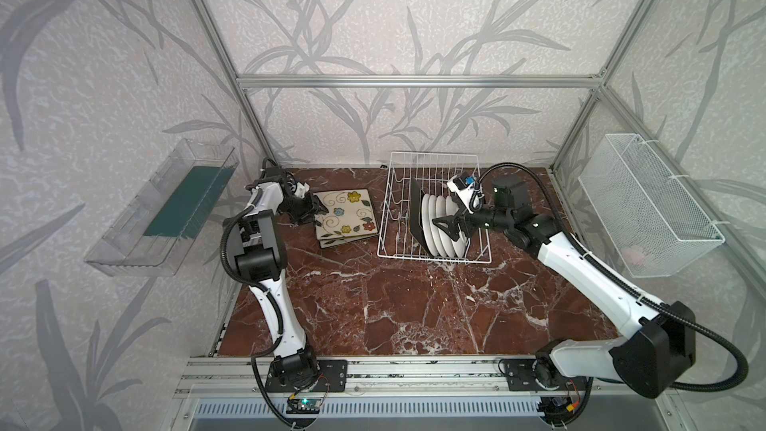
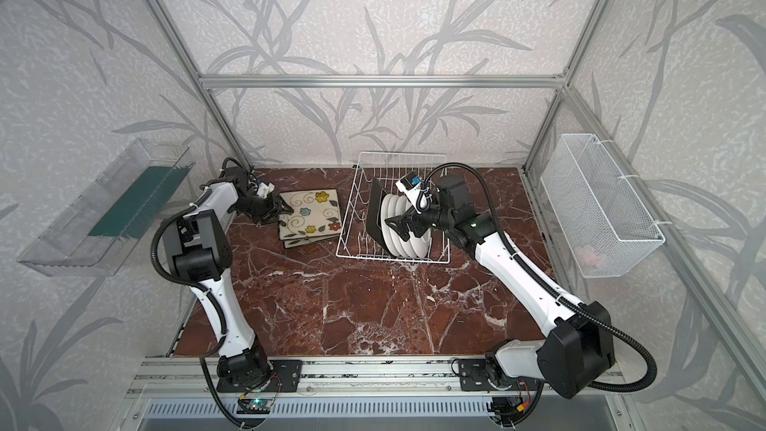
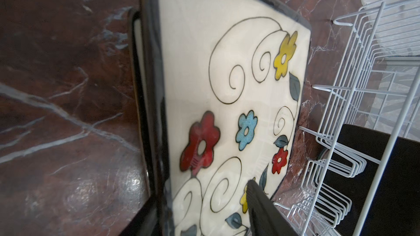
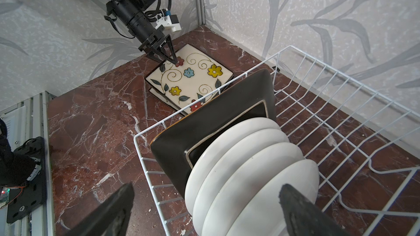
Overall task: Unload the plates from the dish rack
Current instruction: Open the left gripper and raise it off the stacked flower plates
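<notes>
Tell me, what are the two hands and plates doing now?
Left hand open over stacked square plates. Right hand open wide above round plates in dish rack; black-backed plate upright beside them. Nothing in the way.

The front of the table (image 1: 414,304) lies open between both arms. At the back, a narrow strip separates the stack (image 1: 344,213) from the rack (image 1: 414,258), whose left half holds only prongs (image 1: 397,203). Its right half is crowded: a square plate (image 1: 415,209) and round plates (image 1: 431,207) stand close together.

A robot lab cell: aluminium frame (image 1: 418,81) and wallpapered panels (image 1: 373,14) enclose the marble-look table (image 1: 414,304), arms (image 1: 275,308) bolted to a rail (image 1: 414,369) before it
</notes>
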`<state>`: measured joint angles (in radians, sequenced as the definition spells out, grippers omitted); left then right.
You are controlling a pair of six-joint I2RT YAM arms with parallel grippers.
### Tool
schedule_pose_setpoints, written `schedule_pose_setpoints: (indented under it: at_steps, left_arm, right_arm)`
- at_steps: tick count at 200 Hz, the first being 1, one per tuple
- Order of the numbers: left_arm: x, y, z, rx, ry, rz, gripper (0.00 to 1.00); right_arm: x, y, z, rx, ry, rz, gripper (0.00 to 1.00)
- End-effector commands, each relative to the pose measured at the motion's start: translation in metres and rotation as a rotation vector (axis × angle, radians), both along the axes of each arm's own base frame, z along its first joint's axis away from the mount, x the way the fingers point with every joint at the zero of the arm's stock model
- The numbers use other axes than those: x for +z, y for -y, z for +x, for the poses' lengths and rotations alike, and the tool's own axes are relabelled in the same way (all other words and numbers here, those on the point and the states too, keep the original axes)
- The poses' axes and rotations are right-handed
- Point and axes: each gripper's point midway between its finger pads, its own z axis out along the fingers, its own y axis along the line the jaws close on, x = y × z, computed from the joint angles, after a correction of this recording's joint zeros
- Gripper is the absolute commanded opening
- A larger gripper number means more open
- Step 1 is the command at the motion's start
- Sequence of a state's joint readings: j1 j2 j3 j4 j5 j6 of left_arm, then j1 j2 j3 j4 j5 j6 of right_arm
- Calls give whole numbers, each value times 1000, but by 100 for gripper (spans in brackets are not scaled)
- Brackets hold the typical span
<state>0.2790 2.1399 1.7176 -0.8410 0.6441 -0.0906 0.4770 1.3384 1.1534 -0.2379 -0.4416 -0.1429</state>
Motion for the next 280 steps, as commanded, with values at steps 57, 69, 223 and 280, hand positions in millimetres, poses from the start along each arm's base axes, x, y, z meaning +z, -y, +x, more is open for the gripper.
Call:
schedule_pose_setpoints:
  at_steps: [57, 69, 223, 280]
  left_arm:
    - [24, -2, -8, 36, 25, 20, 60]
    - [24, -3, -9, 44, 26, 22, 60]
    - [177, 46, -22, 63, 457, -76, 83]
    - [237, 106, -35, -38, 579, -63, 99]
  right_arm:
    - [14, -4, -5, 15, 28, 10, 99]
    - [15, -4, -5, 15, 29, 9, 99]
    - [21, 6, -7, -20, 79, -2, 99]
    - [31, 18, -4, -100, 129, 12, 99]
